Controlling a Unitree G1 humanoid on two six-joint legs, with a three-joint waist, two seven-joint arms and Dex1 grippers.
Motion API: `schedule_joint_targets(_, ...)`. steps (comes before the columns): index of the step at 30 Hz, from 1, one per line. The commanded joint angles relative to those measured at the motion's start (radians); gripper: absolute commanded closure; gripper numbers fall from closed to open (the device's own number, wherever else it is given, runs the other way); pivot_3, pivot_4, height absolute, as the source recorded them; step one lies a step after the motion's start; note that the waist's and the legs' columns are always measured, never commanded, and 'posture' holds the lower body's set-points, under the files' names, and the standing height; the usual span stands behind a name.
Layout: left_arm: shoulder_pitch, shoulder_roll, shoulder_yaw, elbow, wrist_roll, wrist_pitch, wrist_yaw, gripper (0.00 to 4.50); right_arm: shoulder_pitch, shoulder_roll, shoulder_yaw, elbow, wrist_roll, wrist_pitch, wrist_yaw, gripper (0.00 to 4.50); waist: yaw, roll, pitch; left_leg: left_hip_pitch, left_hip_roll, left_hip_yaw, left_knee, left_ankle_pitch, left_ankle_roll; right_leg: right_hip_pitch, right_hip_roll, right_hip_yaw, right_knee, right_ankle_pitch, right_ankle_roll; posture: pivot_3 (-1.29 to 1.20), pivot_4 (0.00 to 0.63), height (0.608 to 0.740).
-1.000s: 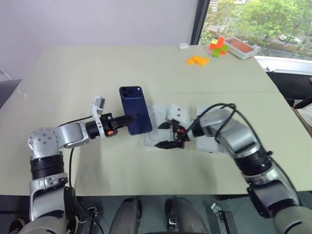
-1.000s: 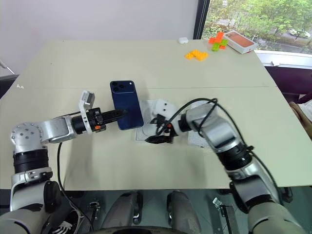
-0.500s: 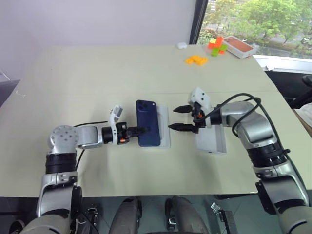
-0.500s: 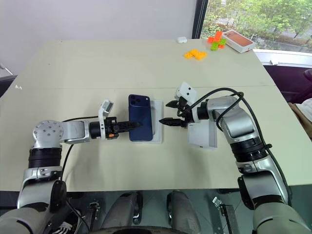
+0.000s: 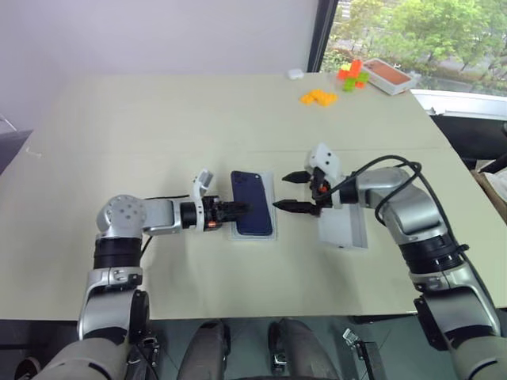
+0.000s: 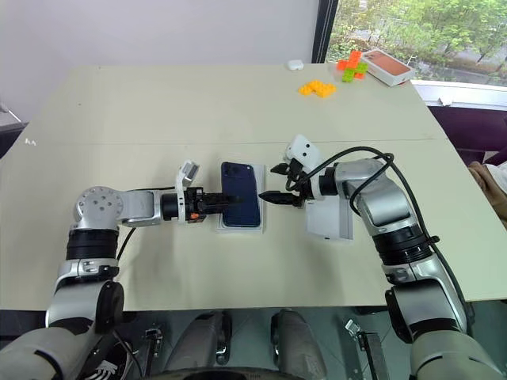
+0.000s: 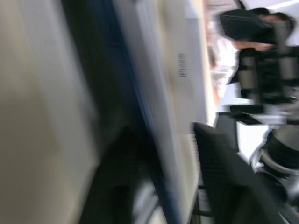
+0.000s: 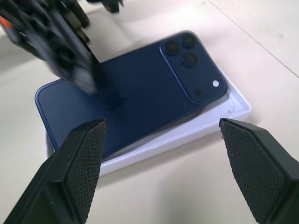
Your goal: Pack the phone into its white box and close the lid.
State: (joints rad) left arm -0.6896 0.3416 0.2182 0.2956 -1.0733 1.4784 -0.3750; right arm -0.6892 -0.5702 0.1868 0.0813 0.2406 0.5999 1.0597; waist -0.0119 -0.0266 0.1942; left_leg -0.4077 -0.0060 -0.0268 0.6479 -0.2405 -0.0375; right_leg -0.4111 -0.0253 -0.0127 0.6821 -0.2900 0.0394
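**Phone set onto white box, left claw letting go**

Since the earlier frames the phone (image 5: 254, 213) has come down from tilted back-up in the air just at the box's 9 o'clock side to lying back-up on the white box (image 5: 273, 232), near table centre. Left gripper (image 5: 239, 210) came across with it and now sits at the phone's 9 o'clock edge. Right arm swung out from over the box area to the phone's 3 o'clock side.

Table (image 5: 158, 119): large, beige, takes most of the head views.

Lid (image 5: 343, 226): white, lies just at 3 o'clock of the box, partly under the right forearm, apart from the box.

White box: only its rim shows around the phone. In the right wrist view the phone (image 8: 135, 88) sits skewed on the box (image 8: 233, 108), camera corner overhanging the rim, not fully seated.

Left gripper: fingers at the phone's edge, slightly parted; can't tell if they still pinch it, left wrist view is blurred.

Right gripper (image 5: 296, 192): jaws wide apart, holding nothing, tips pointing at the phone's 3 o'clock edge, close but not touching.

At the table's 1 o'clock corner: orange-topped box (image 5: 390, 76), orange and green blocks (image 5: 352, 75), more orange blocks (image 5: 321, 97), small white object (image 5: 296, 74).
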Motion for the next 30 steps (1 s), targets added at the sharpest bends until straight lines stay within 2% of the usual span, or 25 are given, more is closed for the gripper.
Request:
schedule_joint_targets(1,-0.020,0.003,0.025,-0.024,0.009,0.032,0.000,0.31,-0.022,0.008,-0.004,-0.005,0.002,-0.021,-0.002,0.43,0.000,0.000,0.000,0.000,0.000,0.000,0.000,0.000,0.000,0.000,0.000,0.000,0.000,0.000,0.000,0.00,0.150,0.740)
schedule_joint_targets(2,-0.024,0.006,0.031,-0.029,0.011,0.040,0.001,0.02,-0.024,0.011,-0.003,-0.003,0.002,-0.020,-0.003,0.43,0.000,0.000,0.000,0.000,0.000,0.000,0.000,0.000,0.000,0.000,0.000,0.000,0.000,0.000,0.000,0.00,0.150,0.740)
schedule_joint_targets(11,-0.045,0.068,0.020,-0.093,0.034,0.115,-0.045,0.02,-0.030,0.025,0.008,0.016,-0.011,-0.038,-0.005,0.43,-0.002,0.000,0.000,0.001,0.000,0.000,0.000,0.000,0.000,0.001,0.000,0.000,0.000,0.000,0.000,0.00,0.150,0.740)
schedule_joint_targets(16,-0.032,0.099,-0.002,-0.134,0.065,0.100,-0.077,0.02,-0.025,0.032,0.014,0.016,-0.022,-0.049,-0.009,0.43,-0.001,0.000,0.000,0.000,0.000,0.000,0.000,0.000,0.000,0.000,0.000,0.000,0.000,0.000,0.000,0.00,0.150,0.740)
schedule_joint_targets(24,-0.065,0.068,-0.014,-0.126,0.126,0.061,-0.067,0.02,-0.026,0.040,0.018,0.021,-0.026,-0.054,-0.012,0.43,0.000,0.000,0.000,0.001,0.000,0.000,0.000,0.000,0.000,0.001,0.000,0.000,0.000,0.000,0.000,0.00,0.150,0.740)
schedule_joint_targets(30,-0.049,0.088,-0.046,-0.180,0.136,0.089,-0.101,0.02,-0.030,0.042,0.019,0.022,-0.029,-0.057,-0.011,0.43,-0.002,0.000,0.000,0.000,0.000,0.000,0.000,0.000,0.000,0.000,0.000,0.000,0.000,0.000,0.000,0.00,0.150,0.740)
